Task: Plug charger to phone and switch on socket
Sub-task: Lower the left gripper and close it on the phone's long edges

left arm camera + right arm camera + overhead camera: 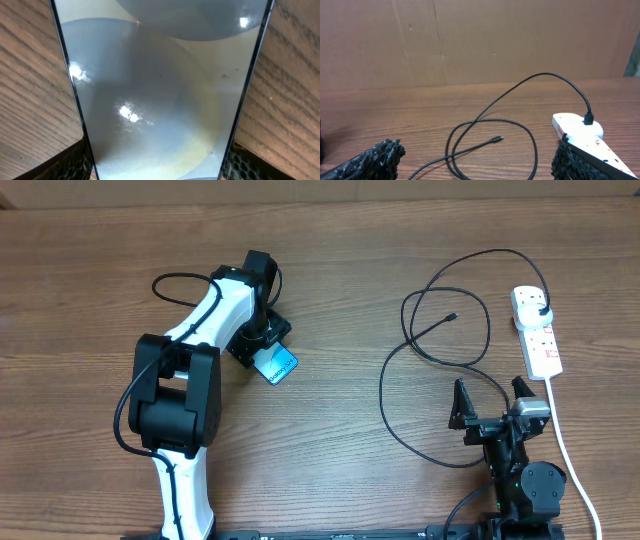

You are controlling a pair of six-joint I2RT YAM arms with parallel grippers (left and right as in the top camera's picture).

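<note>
Phone [280, 366] is left of centre, the wooden table [340, 480] around it, with part of its cyan screen showing beside the left claw [266, 352]. In the left wrist view the claw's 2 fingers [75, 162] are closing on the phone's 2 long edges, not yet clamped on it. Whether the phone is lifted I cannot tell. The charger [381, 388] sprawls in loose loops on the right. Its plug head [541, 310] is seated in the socket [540, 345], and its connector tip [453, 316] lies free, well apart from the phone. The right claw [491, 402] is spread wide and empty, near the cable and the socket's white cord [565, 445].
</note>
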